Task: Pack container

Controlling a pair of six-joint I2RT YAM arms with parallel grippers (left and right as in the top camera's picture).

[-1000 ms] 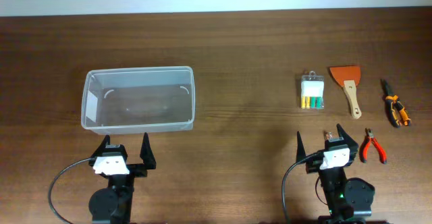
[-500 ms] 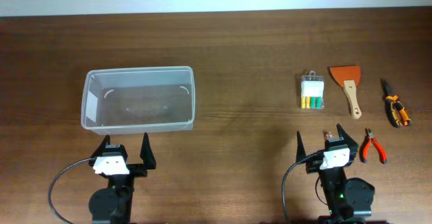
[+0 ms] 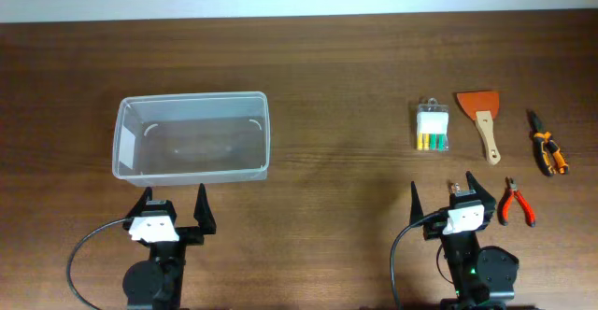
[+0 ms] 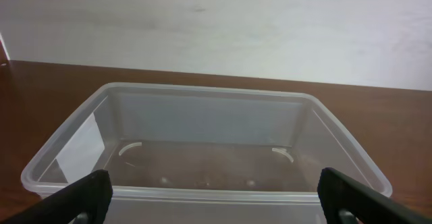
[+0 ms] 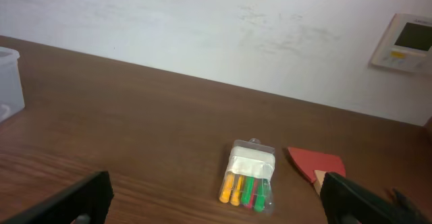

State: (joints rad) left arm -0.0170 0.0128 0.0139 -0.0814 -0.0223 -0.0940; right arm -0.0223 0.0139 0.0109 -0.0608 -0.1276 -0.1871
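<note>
Clear container (image 3: 192, 96) | side label (image 4: 76, 155) unreadable; left end effector (image 3: 173, 192) spread, empty; right end effector (image 3: 442, 185) likewise

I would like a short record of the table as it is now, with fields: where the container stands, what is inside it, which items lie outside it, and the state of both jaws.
container: left half of the table, upright, no lid on it
contents: nothing inside
right half: pack of coloured pieces, scraper with orange blade, orange-black pliers, red-handled pliers
left jaws: open, empty, just in front of the container
right jaws: open, empty, beside the red-handled pliers
packed so far: none
</note>
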